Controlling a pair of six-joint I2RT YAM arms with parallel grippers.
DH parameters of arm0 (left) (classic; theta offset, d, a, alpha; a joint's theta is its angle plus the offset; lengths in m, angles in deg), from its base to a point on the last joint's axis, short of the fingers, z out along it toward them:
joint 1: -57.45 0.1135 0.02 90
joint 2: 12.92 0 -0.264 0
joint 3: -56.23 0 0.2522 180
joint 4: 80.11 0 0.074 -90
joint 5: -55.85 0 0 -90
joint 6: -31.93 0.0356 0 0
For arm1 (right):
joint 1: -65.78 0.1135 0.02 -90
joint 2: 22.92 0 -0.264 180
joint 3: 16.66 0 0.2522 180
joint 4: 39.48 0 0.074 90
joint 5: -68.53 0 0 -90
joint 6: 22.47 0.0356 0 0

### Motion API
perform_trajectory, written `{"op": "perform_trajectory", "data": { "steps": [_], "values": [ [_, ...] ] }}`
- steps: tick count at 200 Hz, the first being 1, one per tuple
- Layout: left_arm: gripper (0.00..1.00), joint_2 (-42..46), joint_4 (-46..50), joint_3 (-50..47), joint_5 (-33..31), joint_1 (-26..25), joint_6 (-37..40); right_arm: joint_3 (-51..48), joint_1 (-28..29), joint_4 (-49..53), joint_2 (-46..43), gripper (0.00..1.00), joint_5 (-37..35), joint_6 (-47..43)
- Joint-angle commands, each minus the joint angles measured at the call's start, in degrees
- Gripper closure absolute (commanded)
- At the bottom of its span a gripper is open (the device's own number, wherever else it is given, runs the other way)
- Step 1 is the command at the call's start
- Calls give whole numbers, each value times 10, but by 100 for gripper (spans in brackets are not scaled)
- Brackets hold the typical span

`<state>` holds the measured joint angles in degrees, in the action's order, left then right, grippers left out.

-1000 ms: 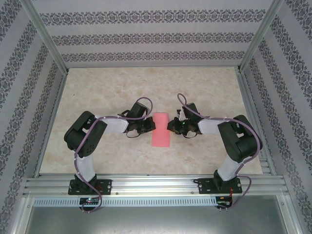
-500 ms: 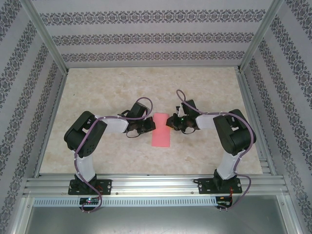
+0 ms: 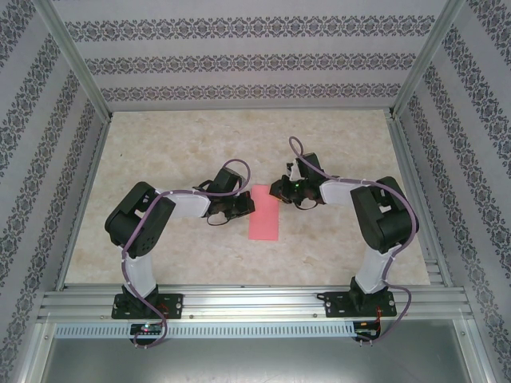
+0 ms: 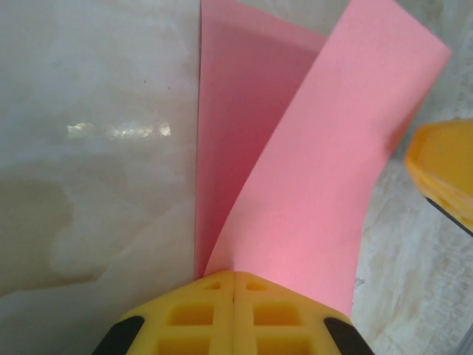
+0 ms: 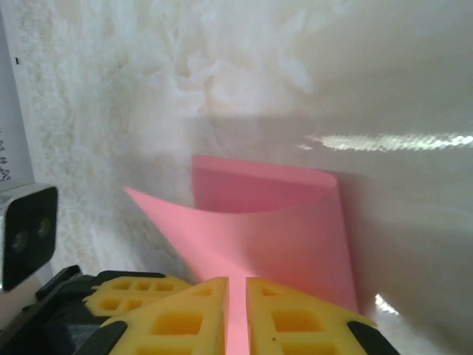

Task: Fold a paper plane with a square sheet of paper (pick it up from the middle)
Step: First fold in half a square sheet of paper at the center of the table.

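The square sheet of paper, doubled over into a narrow pink strip, is shown on the worktop between the two hands, with its long axis set crosswise to the line that joins them. The left hand is placed at the strip's edge about midway along its length. In the left wrist view the left hand is seen fully closed, with the paper pinched at the tips and running straight ahead of them. The lower layer lies flat ahead and slightly to the left of the tips, while the upper layer is raised and slanted off to their right. The right hand is set at the strip's opposite edge, close to the corner farthest from the arm bases. In the right wrist view the right hand is closed to a narrow slit with pink paper visible through it, and the curled upper layer just ahead of the tips is not gripped. Only the left hand thus has hold of the sheet. Flattening of the raised layer is judged to depend on travel across the short axis, from the right hand toward the left.
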<state>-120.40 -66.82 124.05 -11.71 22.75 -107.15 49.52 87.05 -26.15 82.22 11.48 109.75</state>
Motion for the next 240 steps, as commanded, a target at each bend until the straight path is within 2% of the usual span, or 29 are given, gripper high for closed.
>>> {"op": "perform_trajectory", "data": {
  "steps": [1, 28, 85, 129, 175, 215, 240],
  "values": [
    [100, -29, 49, -8, -13, -12, 15, -2, -7, 4, 32, 85, -20, -10],
    [100, -30, 50, -8, -13, -12, 15, 4, -10, 11, 49, 85, -25, -6],
    [100, -29, 54, -8, -15, -12, 18, 51, -19, 41, 17, 84, -6, -12],
    [100, -29, 56, -9, -14, -12, 18, 83, -28, 65, 62, 84, -9, -20],
    [100, -28, 60, -6, -13, -12, 21, 77, -30, 76, 94, 84, -30, -8],
    [100, -27, 64, -4, -14, -12, 23, 113, -36, 117, 62, 83, -31, -25],
    [100, -25, 64, -4, -15, -12, 22, 134, -39, 123, 39, 83, -5, -24]
  ]
}}
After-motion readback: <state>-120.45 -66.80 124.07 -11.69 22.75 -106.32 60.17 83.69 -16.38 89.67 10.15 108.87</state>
